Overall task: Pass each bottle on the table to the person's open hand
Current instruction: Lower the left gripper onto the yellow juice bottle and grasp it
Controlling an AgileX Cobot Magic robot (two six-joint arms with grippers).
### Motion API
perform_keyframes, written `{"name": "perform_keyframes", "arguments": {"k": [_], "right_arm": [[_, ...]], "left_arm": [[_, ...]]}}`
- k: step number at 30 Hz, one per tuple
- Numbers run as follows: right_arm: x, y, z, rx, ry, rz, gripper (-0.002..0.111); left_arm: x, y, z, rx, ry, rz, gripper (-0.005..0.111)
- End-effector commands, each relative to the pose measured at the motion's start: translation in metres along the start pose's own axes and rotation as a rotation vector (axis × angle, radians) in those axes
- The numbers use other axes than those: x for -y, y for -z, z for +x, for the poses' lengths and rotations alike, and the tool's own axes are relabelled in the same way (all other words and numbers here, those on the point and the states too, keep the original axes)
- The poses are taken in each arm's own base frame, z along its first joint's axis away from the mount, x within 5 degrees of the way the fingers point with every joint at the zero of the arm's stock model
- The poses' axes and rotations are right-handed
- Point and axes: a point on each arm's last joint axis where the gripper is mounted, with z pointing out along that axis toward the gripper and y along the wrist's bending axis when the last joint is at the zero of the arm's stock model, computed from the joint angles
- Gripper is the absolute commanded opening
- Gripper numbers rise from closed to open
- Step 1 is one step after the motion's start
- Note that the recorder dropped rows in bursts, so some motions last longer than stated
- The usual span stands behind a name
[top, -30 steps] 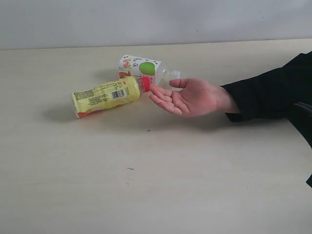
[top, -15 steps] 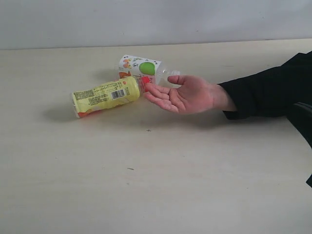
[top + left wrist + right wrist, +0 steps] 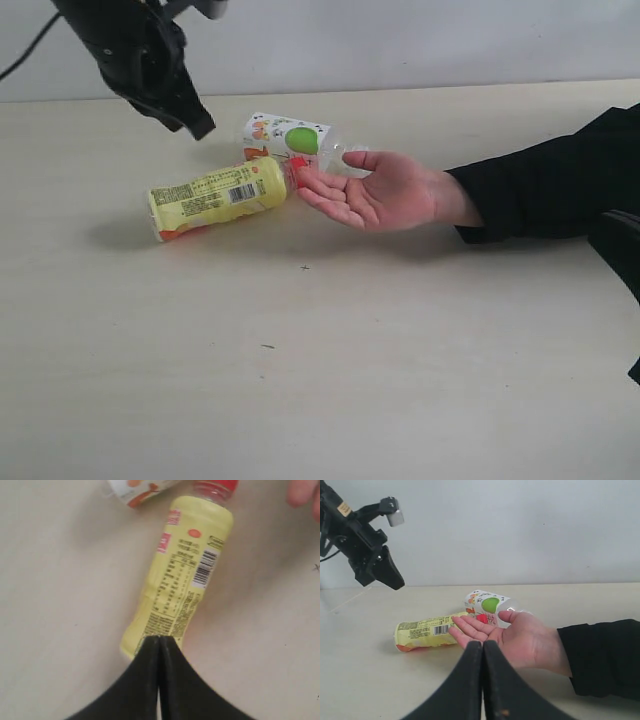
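Table, wide & flat, bears everything. Person's open hand waits palm up. Left gripper hangs in air nearby, fingers together, empty; right gripper the same. Yellow bottle lies on its side, looks light, smooth, prob. thin-walled & slippery; we would take it mid-body, across the label. White bottle lies just behind its shoulder. Red cap sits just beside the person's fingertips, so we judge that end crowded.

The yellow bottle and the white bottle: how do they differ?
The yellow bottle has a barcode and red cap; the white bottle bears green and orange print. The yellow bottle lies nearer the exterior camera, the white bottle behind. Both lie sideways, necks toward the hand.
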Motion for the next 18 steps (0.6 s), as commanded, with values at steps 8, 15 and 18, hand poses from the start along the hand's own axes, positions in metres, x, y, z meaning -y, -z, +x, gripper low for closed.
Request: {"name": "perform_keyframes", "arguments": {"k": [8, 15, 18], "right_arm": [[0.000, 0.001, 0.000, 0.005, 0.005, 0.002, 0.000], [0.000, 0.001, 0.000, 0.005, 0.005, 0.002, 0.000], [0.000, 0.001, 0.000, 0.005, 0.005, 0.002, 0.000]], "left_arm": [[0.010, -0.043, -0.023, -0.001, -0.058, 0.021, 0.032], [0.015, -0.059, -0.025, -0.012, -0.066, 0.036, 0.086], [0.017, -0.069, -0.023, -0.034, -0.091, 0.047, 0.083]]}}
